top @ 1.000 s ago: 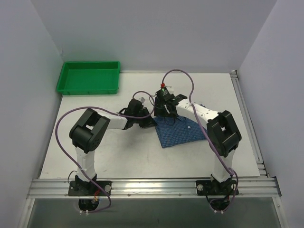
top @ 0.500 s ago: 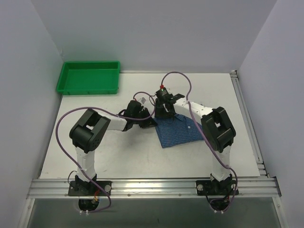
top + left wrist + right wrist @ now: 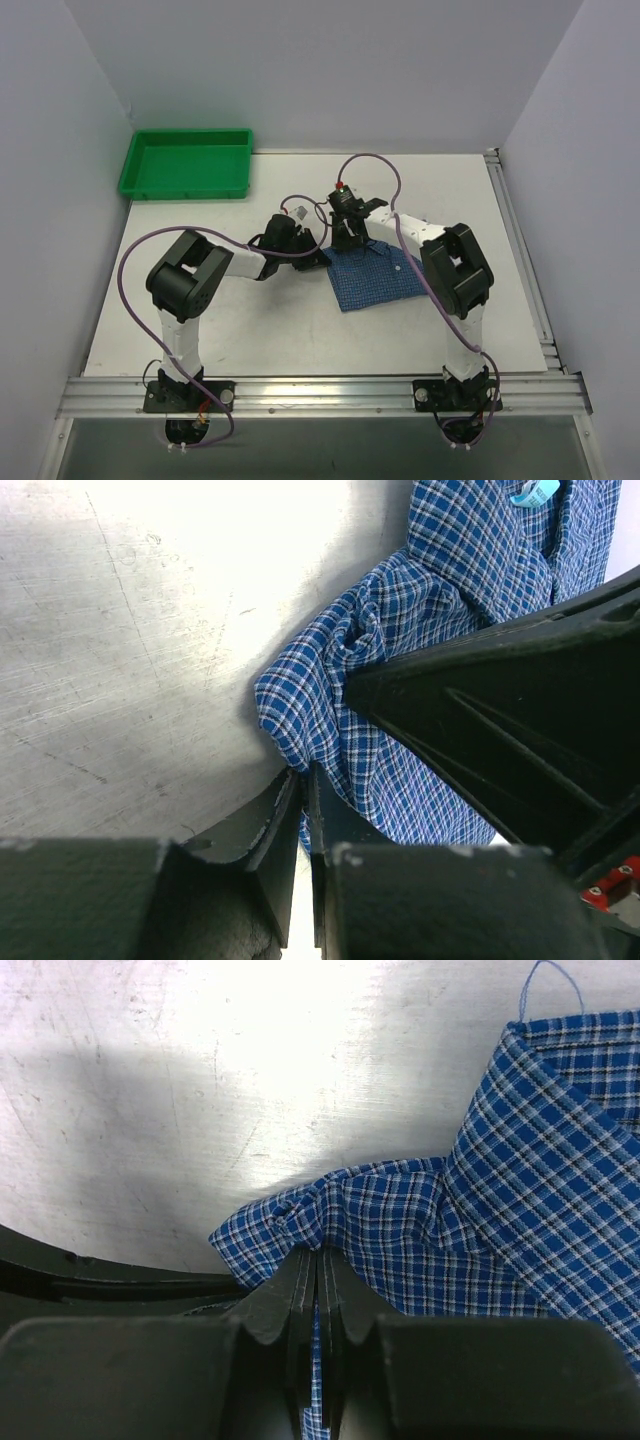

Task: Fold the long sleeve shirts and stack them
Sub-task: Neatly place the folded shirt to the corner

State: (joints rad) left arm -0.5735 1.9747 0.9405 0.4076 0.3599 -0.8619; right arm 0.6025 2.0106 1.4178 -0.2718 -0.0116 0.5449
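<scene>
On the pale surface (image 3: 300, 330) I see the blue checked shirt (image 3: 375, 280); my left fingers (image 3: 268, 825) and right fingers (image 3: 283, 1305) both pinch its bunched 10 o'clock corner.

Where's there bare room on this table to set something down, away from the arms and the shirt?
Bare table: the near strip in front of the shirt, and the far stretch to the right of the tray. Crowded: the middle, where the left claw and right claw pinch the shirt close together.
</scene>
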